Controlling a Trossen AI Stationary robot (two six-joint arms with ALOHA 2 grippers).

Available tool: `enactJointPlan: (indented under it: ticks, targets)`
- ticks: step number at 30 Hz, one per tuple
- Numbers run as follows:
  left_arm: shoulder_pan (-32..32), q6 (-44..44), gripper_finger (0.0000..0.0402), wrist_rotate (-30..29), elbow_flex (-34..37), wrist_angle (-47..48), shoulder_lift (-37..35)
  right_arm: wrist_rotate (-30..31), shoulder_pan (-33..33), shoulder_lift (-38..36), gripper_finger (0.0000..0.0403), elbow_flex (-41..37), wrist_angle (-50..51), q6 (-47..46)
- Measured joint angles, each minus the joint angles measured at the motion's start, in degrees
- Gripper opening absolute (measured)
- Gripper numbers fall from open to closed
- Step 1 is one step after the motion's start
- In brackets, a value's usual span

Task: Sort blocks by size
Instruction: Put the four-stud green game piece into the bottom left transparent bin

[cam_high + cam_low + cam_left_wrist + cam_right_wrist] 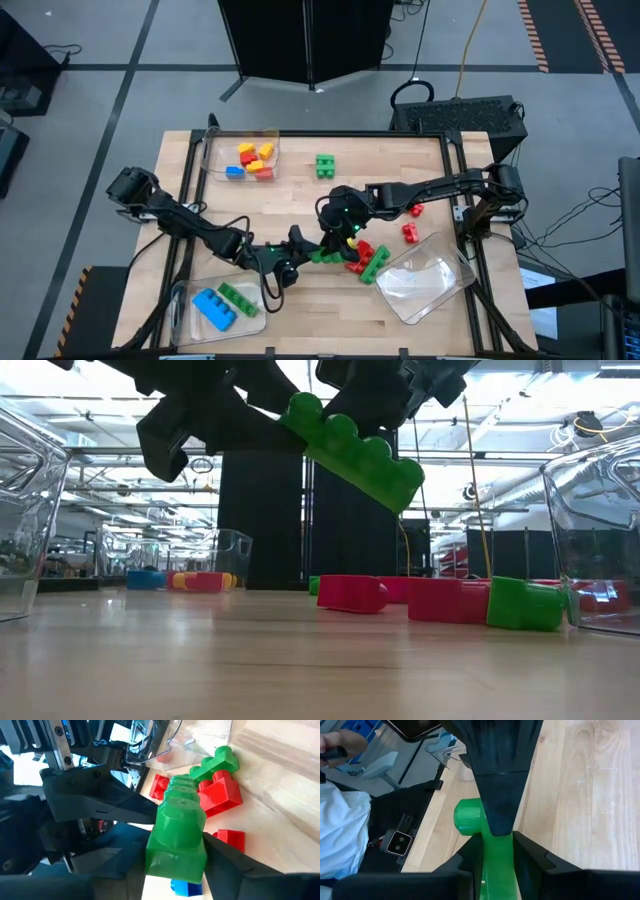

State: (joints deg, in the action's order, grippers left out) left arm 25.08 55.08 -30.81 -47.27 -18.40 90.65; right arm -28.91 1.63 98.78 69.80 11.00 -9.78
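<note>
From above, both arms meet over the middle of the table, just beside the clear tray (425, 280) that lies at the near right corner: the right gripper (340, 215) and the left gripper (300, 250) converge on one long green block (330, 254), with a heap of red and green blocks (365, 258) between them and that tray. At table height the long green block (355, 448) hangs in the air, tilted, one end high and the other low, well clear of the red blocks (400, 598) lying on the wood toward the tray. The left wrist camera looks straight down the block's long axis (177, 837), with that arm's fingers (100, 805) flanking its near end, partly closed around it (whether they press it yet I cannot tell). The right wrist camera shows its own fingers (530, 855) shut on the block's sides (497, 855), so the right arm carries it. My judgement: this is a handover, and it turns on the block's axis pointing from right gripper toward left, its free end already between the left fingers
</note>
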Motion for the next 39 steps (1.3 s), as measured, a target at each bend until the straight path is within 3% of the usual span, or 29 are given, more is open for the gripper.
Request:
enactJointPlan:
  ticks: [4, 14, 18, 23, 28, 32, 36, 39]
  targets:
    - [0.02, -1.87, 0.0138, -0.04, 0.02, 0.10, 0.00, -0.04, 0.00, 0.00, 0.0075, 0.00, 0.13, 0.78]
    - [0.32, -9.14, 0.0131, -2.08, 0.02, 1.08, -0.31, 1.46, -0.22, -0.54, 0.0095, 0.07, 1.53, 1.53]
    - [0.47, -12.14, 0.0131, -4.58, 0.02, 1.65, -0.39, 8.09, -0.17, -2.59, 0.0111, 0.07, 4.51, 3.44]
    - [1.13, -18.87, 0.0134, -5.91, 0.01, 3.55, -1.74, 19.42, -0.85, -7.36, 0.0115, -0.02, 16.35, 6.91]
    - [4.18, -33.21, 0.0136, -10.75, 0.02, 11.25, -5.90, 26.80, -0.72, -12.49, 0.0116, -0.02, 26.45, 5.16]
    - [7.94, -48.55, 0.0136, -11.66, -0.03, 21.07, -11.56, 27.65, 0.32, -14.60, 0.0116, -0.02, 30.16, 3.11]
    - [12.16, -65.63, 0.0137, -10.36, -0.02, 30.52, -18.21, 28.87, 2.13, -14.54, 0.0116, -0.23, 30.32, 2.11]
    - [14.58, -79.35, 0.0137, -5.30, -0.04, 37.03, -23.20, 33.88, 4.16, -13.15, 0.0116, -1.82, 29.82, 2.82]
